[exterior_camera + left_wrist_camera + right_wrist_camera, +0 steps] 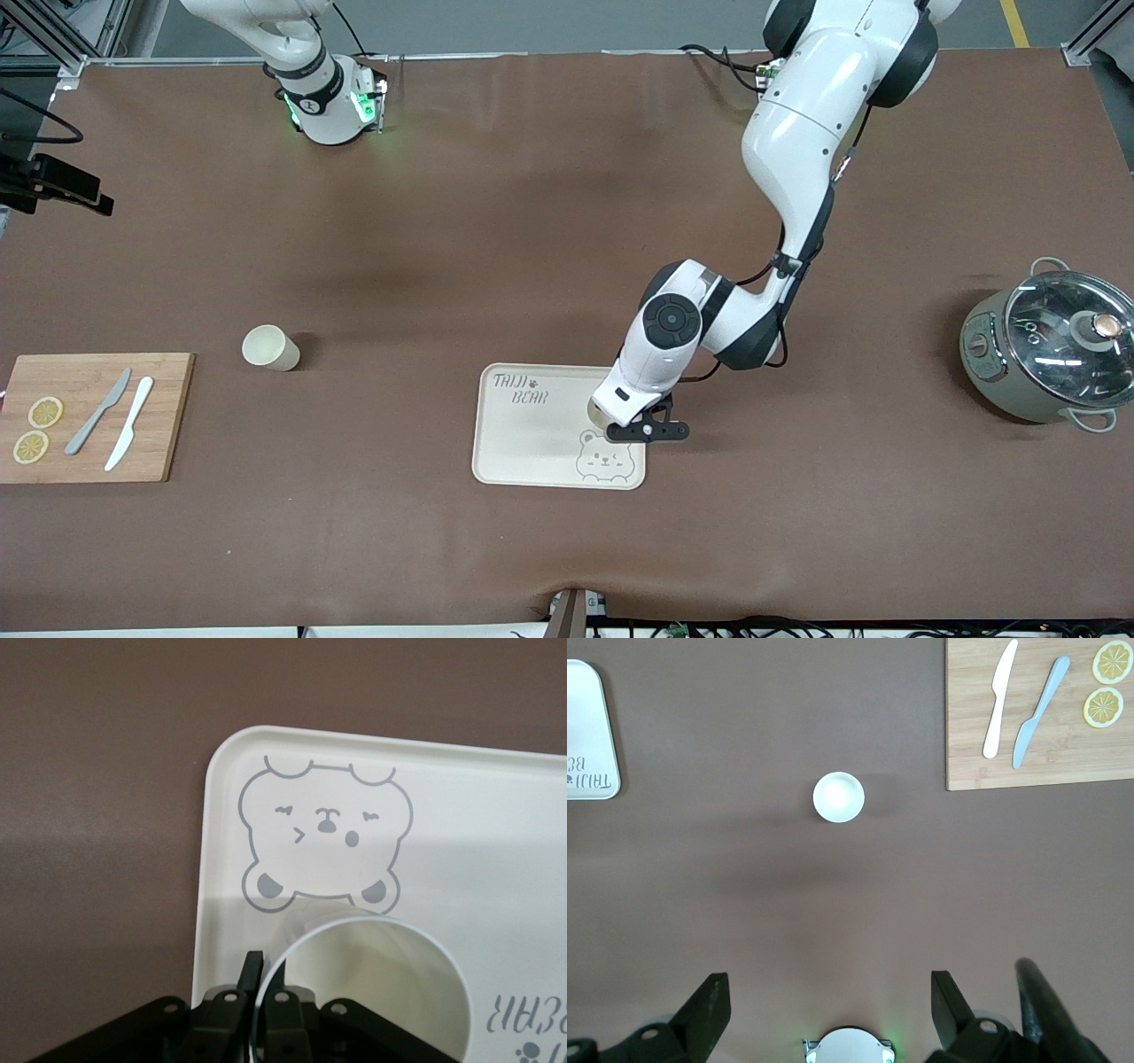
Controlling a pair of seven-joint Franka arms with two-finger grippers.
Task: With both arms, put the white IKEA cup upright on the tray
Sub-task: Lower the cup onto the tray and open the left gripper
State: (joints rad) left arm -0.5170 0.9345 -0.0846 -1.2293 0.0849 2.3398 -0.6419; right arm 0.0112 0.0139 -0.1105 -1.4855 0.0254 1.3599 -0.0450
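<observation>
A white cup (381,992) stands upright on the cream bear tray (532,434), next to the bear drawing (323,837). My left gripper (267,979) is shut on the cup's rim, one finger inside the wall and one outside. From the front, the left hand covers most of this cup (594,413). A second white cup (270,347) stands upright on the brown table between the tray and the cutting board. My right gripper (828,990) hangs high over the table near its own base, open and holding nothing, with that second cup (838,796) below it.
A wooden cutting board (93,416) with two knives (115,421) and two lemon slices (37,429) lies at the right arm's end. A pot with a glass lid (1050,350) stands at the left arm's end.
</observation>
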